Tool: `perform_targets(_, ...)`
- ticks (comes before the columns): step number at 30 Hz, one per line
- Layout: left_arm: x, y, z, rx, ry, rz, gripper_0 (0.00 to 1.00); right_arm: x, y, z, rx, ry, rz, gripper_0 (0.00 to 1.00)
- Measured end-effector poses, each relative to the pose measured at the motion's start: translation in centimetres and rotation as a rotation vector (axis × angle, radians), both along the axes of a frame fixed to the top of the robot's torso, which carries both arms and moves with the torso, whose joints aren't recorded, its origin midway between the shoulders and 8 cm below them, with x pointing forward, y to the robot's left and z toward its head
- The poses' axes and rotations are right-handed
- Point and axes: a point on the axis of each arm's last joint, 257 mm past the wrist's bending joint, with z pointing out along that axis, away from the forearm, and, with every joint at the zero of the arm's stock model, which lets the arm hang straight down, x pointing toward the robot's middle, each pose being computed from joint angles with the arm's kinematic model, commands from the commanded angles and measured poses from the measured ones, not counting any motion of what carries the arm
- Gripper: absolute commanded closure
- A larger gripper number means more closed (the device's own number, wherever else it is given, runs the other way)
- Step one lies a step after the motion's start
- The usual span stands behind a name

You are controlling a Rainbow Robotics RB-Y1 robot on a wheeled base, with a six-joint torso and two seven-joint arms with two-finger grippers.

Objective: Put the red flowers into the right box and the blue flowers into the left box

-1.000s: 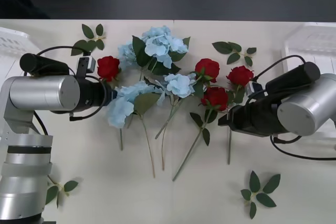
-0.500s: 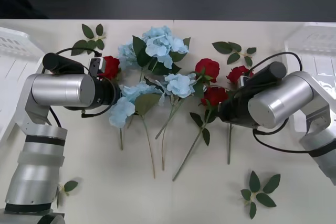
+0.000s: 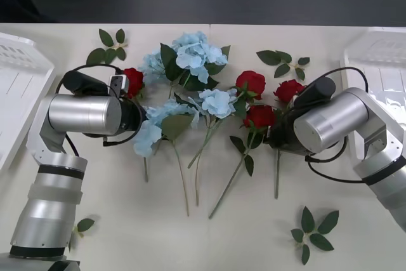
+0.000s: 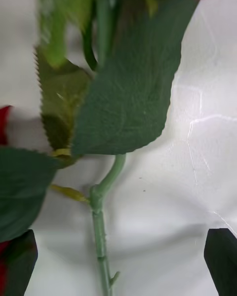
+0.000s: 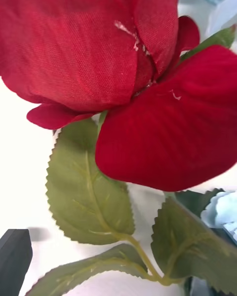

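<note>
Several red flowers lie on the table: one rose [image 3: 133, 81] at the left, and three more [image 3: 252, 82] [image 3: 290, 90] [image 3: 260, 117] right of centre. Blue flowers [image 3: 196, 50] [image 3: 216, 101] [image 3: 148, 135] lie between them, stems toward me. My left arm [image 3: 85, 113] reaches to the left rose; the left gripper [image 5: 118, 264] is open just below its bloom [image 5: 98, 44], one black finger [image 5: 15, 256] showing. My right arm [image 3: 323, 125] sits beside the right roses. The right gripper [image 4: 118, 259] is open, straddling a green stem [image 4: 100, 227] without touching it. The left box [image 3: 19, 87] and right box [image 3: 380, 61] flank the table.
Bloomless leaf sprigs lie at the back left [image 3: 109, 46], back right [image 3: 282, 61], front right [image 3: 314, 233] and front left [image 3: 79, 225]. The flower stems [image 3: 181, 182] fan toward the front of the table. The table's far edge [image 3: 203, 25] meets a dark floor.
Both arms have swung inward toward the flowers. The left one has closed in on the left rose, the right one on the stems of the right roses. The flowers lie as before.
</note>
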Motion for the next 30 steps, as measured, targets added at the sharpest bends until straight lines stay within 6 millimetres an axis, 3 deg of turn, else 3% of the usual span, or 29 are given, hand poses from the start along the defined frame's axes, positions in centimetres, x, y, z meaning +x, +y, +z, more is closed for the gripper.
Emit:
perform_targets(2,0.0,-0.1,0.0,0.0,0.0,0.0,0.02,0.1,0.0,-0.4,-0.006,0.002,0.005,0.0)
perform_targets(4,0.0,-0.1,0.0,-0.001,0.0,0.0,0.4,0.3,0.1,-0.7,-0.012,0.003,0.01,0.0)
perform_targets(5,0.0,-0.1,0.0,-0.001,0.0,0.0,0.79,0.4,0.1,-0.6,-0.017,0.003,0.013,0.0)
perform_targets(7,0.0,-0.1,0.0,-0.001,0.0,0.0,0.99,0.7,0.1,-0.6,-0.03,-0.002,0.017,0.0)
perform_targets(9,0.0,-0.1,0.0,-0.001,0.0,0.0,1.0,1.0,0.0,-0.6,-0.039,-0.013,0.021,0.0)
perform_targets(10,0.0,-0.1,0.0,-0.001,0.0,0.0,1.0,1.1,0.0,-0.5,-0.041,-0.017,0.022,0.08)
perform_targets(11,0.0,-0.1,0.0,-0.001,0.0,0.0,1.0,1.2,0.0,-0.4,-0.041,-0.018,0.022,0.35)
perform_targets(12,0.0,-0.1,0.0,-0.001,0.0,0.0,1.0,1.2,0.0,-0.4,-0.042,-0.019,0.021,0.77)
perform_targets(13,0.0,-0.1,0.0,0.0,0.0,0.0,1.0,1.3,-0.1,-0.4,-0.043,-0.02,0.02,1.0)
perform_targets(24,0.1,0.1,0.1,0.008,-0.004,0.002,1.0,1.5,-0.3,-0.3,-0.053,-0.028,0.018,1.0)
perform_targets(30,0.3,-0.4,3.6,-0.024,-0.096,-0.007,1.0,1.5,-1.0,0.0,-0.055,-0.019,-0.001,1.0)
